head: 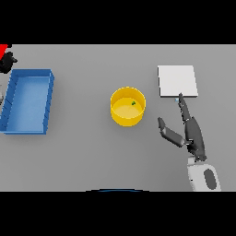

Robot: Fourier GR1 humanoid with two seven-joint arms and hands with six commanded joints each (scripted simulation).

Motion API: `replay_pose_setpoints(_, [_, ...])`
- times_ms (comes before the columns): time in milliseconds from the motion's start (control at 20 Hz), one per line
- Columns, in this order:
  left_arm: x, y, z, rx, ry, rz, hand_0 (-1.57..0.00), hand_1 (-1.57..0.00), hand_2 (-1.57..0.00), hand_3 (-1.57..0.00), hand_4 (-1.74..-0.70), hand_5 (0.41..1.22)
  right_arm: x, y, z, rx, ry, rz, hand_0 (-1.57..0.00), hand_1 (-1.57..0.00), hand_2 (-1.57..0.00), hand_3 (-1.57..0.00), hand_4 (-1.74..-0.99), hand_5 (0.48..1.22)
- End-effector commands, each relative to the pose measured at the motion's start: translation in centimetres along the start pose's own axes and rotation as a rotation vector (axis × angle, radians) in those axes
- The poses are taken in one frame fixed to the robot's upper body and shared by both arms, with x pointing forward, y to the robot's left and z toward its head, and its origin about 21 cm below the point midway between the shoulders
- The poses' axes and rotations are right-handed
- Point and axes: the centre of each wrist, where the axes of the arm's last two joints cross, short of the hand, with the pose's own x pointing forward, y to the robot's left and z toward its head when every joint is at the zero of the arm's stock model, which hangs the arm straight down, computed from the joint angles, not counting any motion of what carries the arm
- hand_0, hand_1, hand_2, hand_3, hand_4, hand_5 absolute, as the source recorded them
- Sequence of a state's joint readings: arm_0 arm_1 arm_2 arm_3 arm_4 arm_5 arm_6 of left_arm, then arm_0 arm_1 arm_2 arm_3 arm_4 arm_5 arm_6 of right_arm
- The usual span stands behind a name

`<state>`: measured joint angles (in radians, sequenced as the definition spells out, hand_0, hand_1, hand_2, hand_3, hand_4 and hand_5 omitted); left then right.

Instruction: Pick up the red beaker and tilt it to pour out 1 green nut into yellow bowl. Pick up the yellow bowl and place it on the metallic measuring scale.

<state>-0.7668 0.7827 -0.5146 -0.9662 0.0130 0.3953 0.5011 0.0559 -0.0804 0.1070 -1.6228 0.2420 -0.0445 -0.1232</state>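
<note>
The yellow bowl (127,108) stands in the middle of the table with one green nut (133,103) inside it. To its right, farther back, lies the metallic measuring scale (177,81), a pale square plate. My right hand (193,134) is open to the right of the bowl and apart from it. Its fingers point at the scale's front edge and its thumb sticks out toward the bowl. At the far left edge my left hand (8,61) is shut on the red beaker (3,49), which is mostly cut off by the view's edge.
A blue open bin (27,101) sits at the left side of the table, just below my left hand.
</note>
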Motion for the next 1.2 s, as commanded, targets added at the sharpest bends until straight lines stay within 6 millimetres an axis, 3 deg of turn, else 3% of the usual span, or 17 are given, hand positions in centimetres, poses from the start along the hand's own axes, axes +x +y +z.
replay_pose_setpoints(0, [-0.7,-0.3,0.5,-0.001,0.026,0.006,-1.57,-1.57,-1.57,-1.45,-1.74,1.221,0.1,-0.3,0.1,-0.009,-0.012,-0.001,0.00,0.00,0.00,0.00,-1.217,0.664])
replay_pose_setpoints(250, [-3.0,-2.0,2.6,-0.016,0.088,0.036,-1.57,-1.57,-1.57,-1.52,-1.74,1.199,0.0,0.0,-0.1,0.001,-0.024,0.002,0.00,0.00,0.00,0.00,-1.216,0.667])
replay_pose_setpoints(350, [-3.5,-2.4,3.1,-0.024,0.114,0.037,-1.57,-1.57,-1.57,-1.54,-1.74,1.117,-0.1,-0.2,0.3,-0.006,-0.024,0.013,0.00,0.00,0.00,0.00,-1.207,0.665])
replay_pose_setpoints(450, [-3.8,-2.6,3.4,-0.030,0.127,0.012,-1.57,-1.57,-1.57,-1.55,-1.74,0.967,0.1,-0.3,0.4,-0.005,-0.023,0.007,0.00,0.00,0.00,0.00,-1.205,0.664])
replay_pose_setpoints(500, [-4.1,-2.8,3.5,-0.047,0.131,-0.008,-1.57,-1.57,-1.57,-1.55,-1.67,0.908,0.0,-0.3,0.8,-0.001,-0.040,0.006,0.00,0.00,0.00,0.00,-1.202,0.667])
replay_pose_setpoints(550, [-4.2,-2.7,3.5,-0.055,0.132,-0.018,-1.57,-1.57,-1.57,-1.50,-1.53,0.865,0.0,-0.3,0.8,-0.001,-0.039,0.007,0.00,0.00,0.00,0.00,-1.197,0.664])
replay_pose_setpoints(600, [-4.2,-2.7,3.6,-0.070,0.126,-0.028,-1.56,-1.45,-1.43,-1.36,-1.37,0.830,0.0,-0.3,0.8,-0.001,-0.037,0.006,0.00,0.00,0.00,0.00,-1.192,0.663])
replay_pose_setpoints(650, [-4.2,-2.5,3.9,-0.148,0.111,-0.039,-1.46,-1.18,-1.19,-1.13,-1.23,0.803,0.0,-0.2,0.6,-0.003,-0.026,0.000,0.00,0.00,0.00,0.00,-1.188,0.663])
replay_pose_setpoints(700, [-4.2,-2.3,4.2,-0.210,0.122,-0.052,-1.17,-0.94,-0.96,-0.90,-1.12,0.778,0.1,-0.1,0.7,-0.006,-0.029,0.003,0.00,0.00,0.00,0.00,-1.187,0.664])
replay_pose_setpoints(850, [-3.9,-1.2,4.4,-0.308,0.116,-0.089,-0.60,-0.48,-0.49,-0.46,-0.92,0.723,0.0,-0.3,0.5,-0.019,-0.020,0.015,0.00,0.00,0.00,0.00,-1.182,0.667])
replay_pose_setpoints(1000, [-4.0,-0.7,4.3,-0.339,0.113,-0.078,-0.30,-0.25,-0.25,-0.24,-0.83,0.688,0.1,-0.3,1.1,-0.002,-0.025,0.008,0.00,0.00,0.00,0.00,-1.189,0.666])
replay_pose_setpoints(1150, [-3.7,-1.1,4.1,-0.323,0.099,-0.052,-0.16,-0.13,-0.13,-0.12,-0.80,0.678,0.6,0.1,1.0,-0.005,-0.012,0.001,0.00,0.00,0.00,0.00,-1.187,0.663])
